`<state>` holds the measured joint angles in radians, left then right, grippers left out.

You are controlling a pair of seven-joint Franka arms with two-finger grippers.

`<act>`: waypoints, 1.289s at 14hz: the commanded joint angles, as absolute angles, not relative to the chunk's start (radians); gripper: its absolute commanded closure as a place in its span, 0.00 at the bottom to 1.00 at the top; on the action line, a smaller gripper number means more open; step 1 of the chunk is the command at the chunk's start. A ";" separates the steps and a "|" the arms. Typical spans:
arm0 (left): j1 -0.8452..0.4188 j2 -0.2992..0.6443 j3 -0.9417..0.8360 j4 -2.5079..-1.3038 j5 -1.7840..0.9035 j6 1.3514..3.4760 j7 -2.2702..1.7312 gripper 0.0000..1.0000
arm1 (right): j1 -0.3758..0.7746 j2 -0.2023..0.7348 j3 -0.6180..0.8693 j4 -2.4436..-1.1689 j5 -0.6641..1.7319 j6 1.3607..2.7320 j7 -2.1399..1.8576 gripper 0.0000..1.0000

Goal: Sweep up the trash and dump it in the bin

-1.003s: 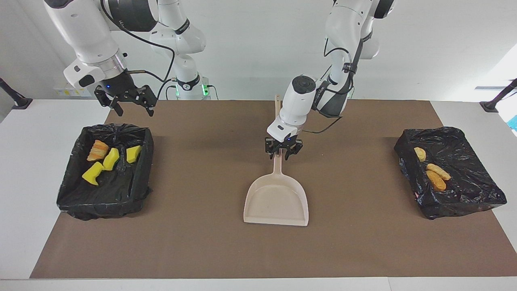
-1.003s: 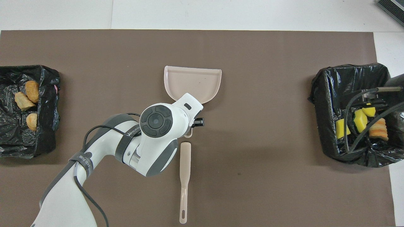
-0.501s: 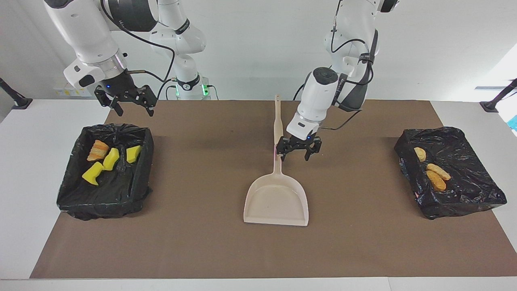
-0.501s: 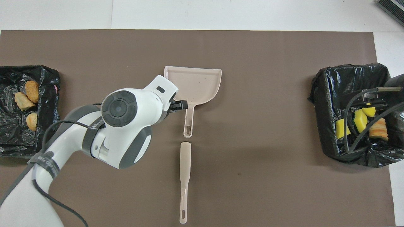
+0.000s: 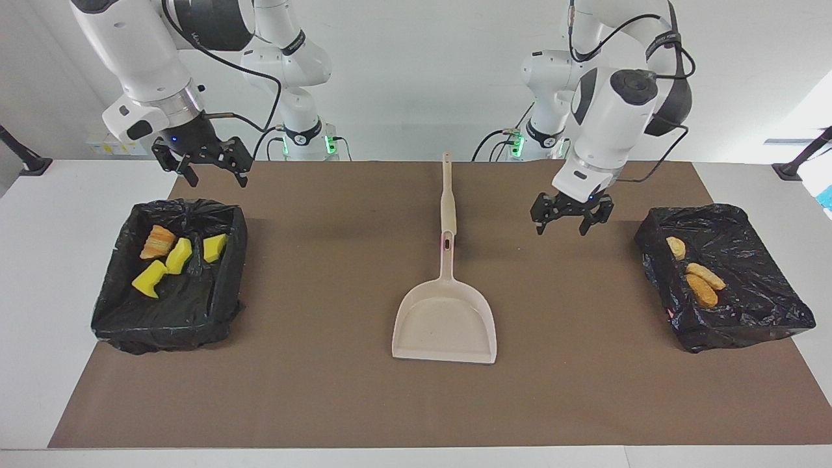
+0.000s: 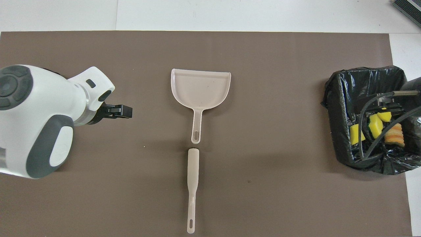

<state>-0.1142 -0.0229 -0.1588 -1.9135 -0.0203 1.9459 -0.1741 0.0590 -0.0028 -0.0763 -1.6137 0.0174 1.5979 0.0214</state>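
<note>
Your left gripper (image 5: 571, 220) has let go of the dustpan (image 5: 444, 318) and swung away, jaws spread; right gripper (image 5: 207, 164) waits, spread too. Trash (image 5: 177, 255) sits in both bins (image 5: 117, 312) — apparently nothing left.

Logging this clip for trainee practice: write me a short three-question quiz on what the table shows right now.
1. True or false: the beige plastic dustpan holds trash.
2. How many bright yellow sponge pieces lie in the black-lined bin under the right gripper?
3. The left gripper is: A) gripping the dustpan, B) open over the brown mat, C) inside a bin.

Key: 1 false. 2 three. 3 B.
</note>
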 commanded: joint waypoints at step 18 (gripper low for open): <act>0.049 -0.077 -0.146 -1.647 0.017 1.540 -0.045 0.00 | 0.052 -0.006 -0.075 -1.614 0.034 1.586 0.035 0.00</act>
<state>0.0243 -0.0804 -0.1407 -1.6546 0.0097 1.5317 -0.0568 0.0590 -0.0028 -0.0763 -1.6137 0.0174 1.5979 0.0214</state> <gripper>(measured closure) 0.000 0.000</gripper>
